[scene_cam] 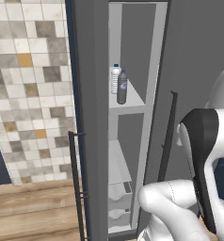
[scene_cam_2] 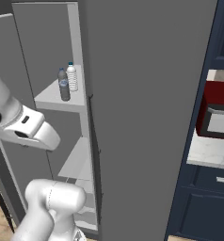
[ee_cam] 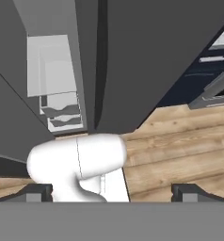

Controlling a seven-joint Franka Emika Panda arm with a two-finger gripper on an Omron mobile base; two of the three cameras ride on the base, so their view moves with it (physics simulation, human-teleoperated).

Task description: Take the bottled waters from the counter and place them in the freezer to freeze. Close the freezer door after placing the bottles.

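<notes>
Both bottled waters stand side by side on a white shelf inside the freezer (scene_cam: pixel 132 56): the clear ribbed bottle with a blue cap (scene_cam: pixel 116 78) (scene_cam_2: pixel 72 76) and the smoky grey bottle (scene_cam: pixel 122 87) (scene_cam_2: pixel 63 85). The freezer door (scene_cam: pixel 194 42) (scene_cam_2: pixel 147 103) stands wide open, and its long dark bar handle (scene_cam: pixel 168 136) runs down its edge. My gripper (ee_cam: pixel 113 192) is open and holds nothing. It is high, pointing at the wooden floor in front of the freezer's bottom drawers (ee_cam: pixel 60 110). A strip of the counter (scene_cam_2: pixel 209 151) shows at the right.
A dark red microwave (scene_cam_2: pixel 217 110) sits on the counter over navy cabinets (scene_cam_2: pixel 203 207). Left of the freezer stands another grey panel (scene_cam: pixel 88 117) with a dark bar handle (scene_cam: pixel 76 183), then a tiled wall (scene_cam: pixel 29 94). Wooden floor (ee_cam: pixel 180 150) lies below.
</notes>
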